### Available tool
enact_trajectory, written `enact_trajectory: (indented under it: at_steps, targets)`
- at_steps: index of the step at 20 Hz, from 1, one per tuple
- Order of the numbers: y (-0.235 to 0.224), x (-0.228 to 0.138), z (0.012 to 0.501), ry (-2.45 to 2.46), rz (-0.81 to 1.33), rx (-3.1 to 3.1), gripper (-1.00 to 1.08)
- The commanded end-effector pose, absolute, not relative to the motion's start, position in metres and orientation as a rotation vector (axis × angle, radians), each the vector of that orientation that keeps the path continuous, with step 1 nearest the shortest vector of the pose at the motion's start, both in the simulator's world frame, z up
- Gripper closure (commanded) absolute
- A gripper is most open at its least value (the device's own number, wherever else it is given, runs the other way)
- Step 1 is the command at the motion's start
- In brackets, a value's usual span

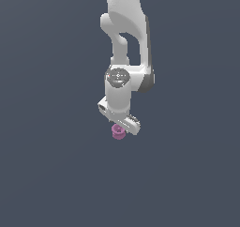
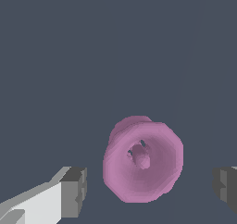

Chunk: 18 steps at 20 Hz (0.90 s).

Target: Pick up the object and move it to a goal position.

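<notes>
The object, a small pink-purple spool (image 1: pixel 118 132) with flared rims and a hollow top, rests on the dark grey floor right under the white arm's hand. In the wrist view the spool (image 2: pixel 142 160) lies between the two grey fingertips, with a clear gap on each side. One fingertip (image 2: pixel 74 190) shows with its white finger, the other (image 2: pixel 225 187) is at the picture's edge. My gripper (image 2: pixel 149 189) is open and holds nothing. In the exterior view the gripper (image 1: pixel 120 127) is mostly hidden behind the hand, just above the spool.
Only the flat dark grey floor (image 1: pixel 47 174) surrounds the spool. The white arm (image 1: pixel 125 43) comes down from the upper edge of the exterior view. No goal marker shows.
</notes>
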<state>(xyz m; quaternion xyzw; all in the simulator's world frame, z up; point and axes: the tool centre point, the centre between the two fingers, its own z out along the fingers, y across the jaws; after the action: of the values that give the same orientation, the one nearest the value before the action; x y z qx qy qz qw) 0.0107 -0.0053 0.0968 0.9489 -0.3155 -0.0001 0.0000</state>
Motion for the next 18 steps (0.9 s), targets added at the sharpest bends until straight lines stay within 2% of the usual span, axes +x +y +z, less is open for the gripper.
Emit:
enact_trajectory:
  at_steps: [1, 10, 15, 16, 18]
  targets:
    - [-0.005, 0.011, 0.094, -0.991, -0.001, 2.981, -0.92]
    - [-0.005, 0.009, 0.054, -0.998, 0.0, 2.979, -0.92]
    - [-0.006, 0.011, 0.047, -0.999, 0.0, 2.978, -0.92]
    - [-0.006, 0.011, 0.047, -0.999, 0.0, 2.978, 1.08]
    - [-0.006, 0.011, 0.047, -0.999, 0.0, 2.978, 1.08]
